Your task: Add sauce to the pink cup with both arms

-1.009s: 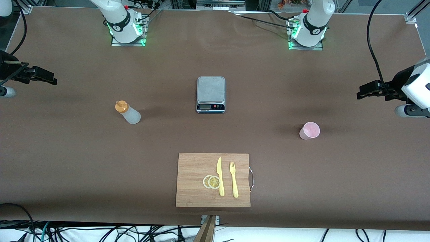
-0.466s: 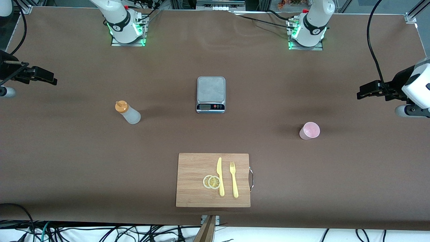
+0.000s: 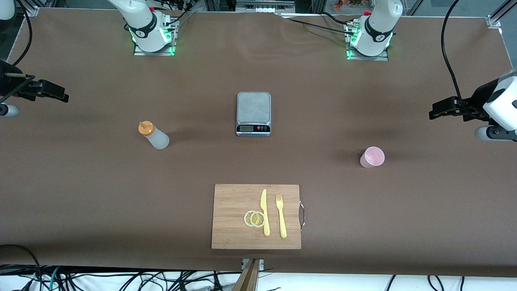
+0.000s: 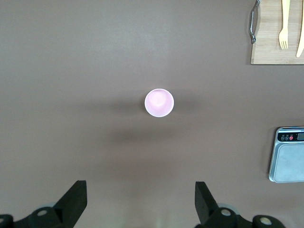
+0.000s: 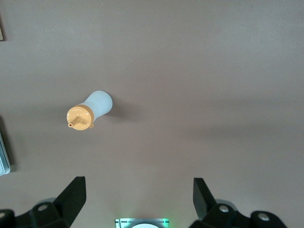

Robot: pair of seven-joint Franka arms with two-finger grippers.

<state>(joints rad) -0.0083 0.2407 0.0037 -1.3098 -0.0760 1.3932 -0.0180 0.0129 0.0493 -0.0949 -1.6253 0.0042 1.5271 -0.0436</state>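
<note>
The sauce bottle (image 3: 153, 136), translucent white with an orange nozzle cap, stands upright on the brown table toward the right arm's end; it also shows in the right wrist view (image 5: 90, 112). The pale-pink cup (image 3: 372, 157) stands upright and looks empty toward the left arm's end; it also shows in the left wrist view (image 4: 159, 102). My right gripper (image 3: 60, 96) is open and empty, high over the table's edge at its own end (image 5: 138, 199). My left gripper (image 3: 436, 111) is open and empty, high over the table at its own end (image 4: 141, 202).
A steel kitchen scale (image 3: 253, 113) sits mid-table between bottle and cup. A wooden cutting board (image 3: 233, 198) near the front camera holds a yellow knife (image 3: 264, 212), a yellow fork (image 3: 281, 216) and two lemon slices (image 3: 254, 218).
</note>
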